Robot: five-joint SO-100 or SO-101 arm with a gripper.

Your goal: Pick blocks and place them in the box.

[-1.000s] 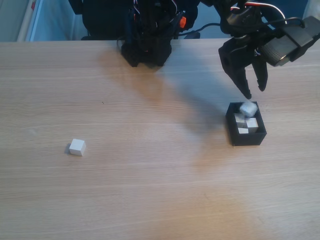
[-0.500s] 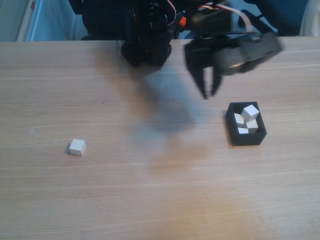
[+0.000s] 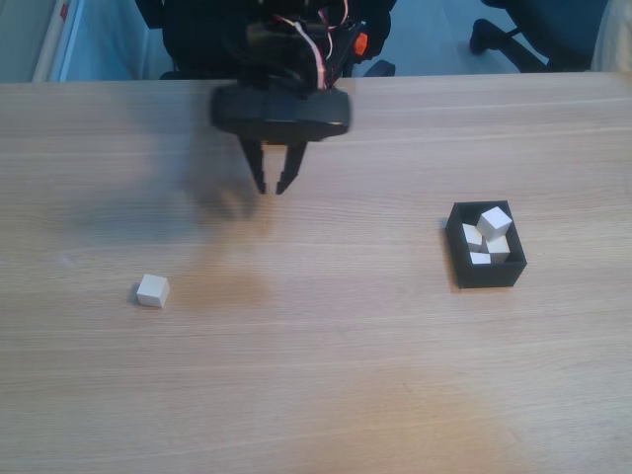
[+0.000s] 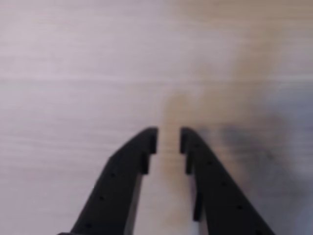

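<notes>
One cream block (image 3: 153, 290) lies alone on the wooden table at the left in the fixed view. The black box (image 3: 486, 276) stands at the right with several cream blocks (image 3: 493, 221) piled inside it. My black gripper (image 3: 272, 187) hangs over the back middle of the table, well apart from both and pointing down. Its jaws are a narrow gap apart with nothing between them. In the wrist view the gripper (image 4: 168, 134) shows the same narrow gap over bare, blurred wood.
The arm's black base (image 3: 291, 39) with its wires stands at the table's far edge. Behind the table at top right is a chair's foot (image 3: 513, 38). Bare wood lies between the lone block and the box.
The gripper swung left from above the box to the back middle of the table. The block falling from it a second ago now rests in the box. The jaws have narrowed.
</notes>
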